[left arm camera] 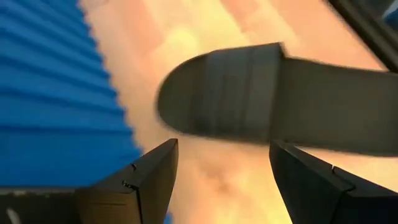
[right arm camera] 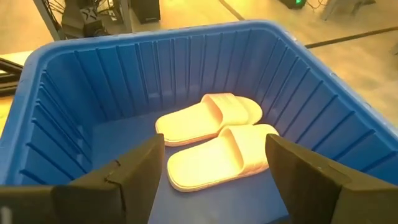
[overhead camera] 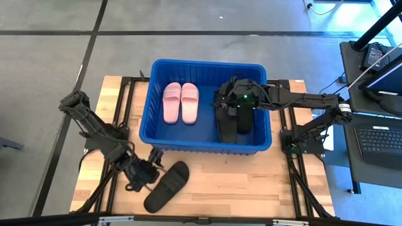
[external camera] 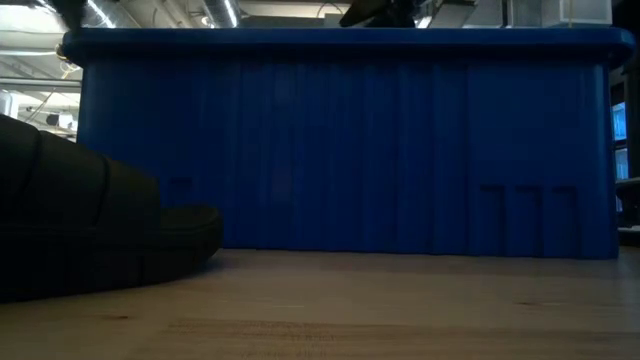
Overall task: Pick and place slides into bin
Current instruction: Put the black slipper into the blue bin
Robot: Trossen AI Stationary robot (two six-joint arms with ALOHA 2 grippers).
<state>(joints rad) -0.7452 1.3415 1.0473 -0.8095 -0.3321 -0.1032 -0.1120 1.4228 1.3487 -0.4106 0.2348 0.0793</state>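
The blue bin stands on the middle of the table. A pale pink pair of slides lies flat in its left half, and black slides lie in its right half. One more black slide rests sole down on the table, in front of the bin's near wall. My left gripper hangs open just left of and above this slide, touching nothing. My right gripper hovers open over the bin's right half, pointing toward the pink pair.
The bin's ribbed near wall stands close beside my left gripper. In the low view the bin fills the background behind the black slide. Bare wooden table lies to the right of the slide. A desk with a keyboard stands beyond the table's right edge.
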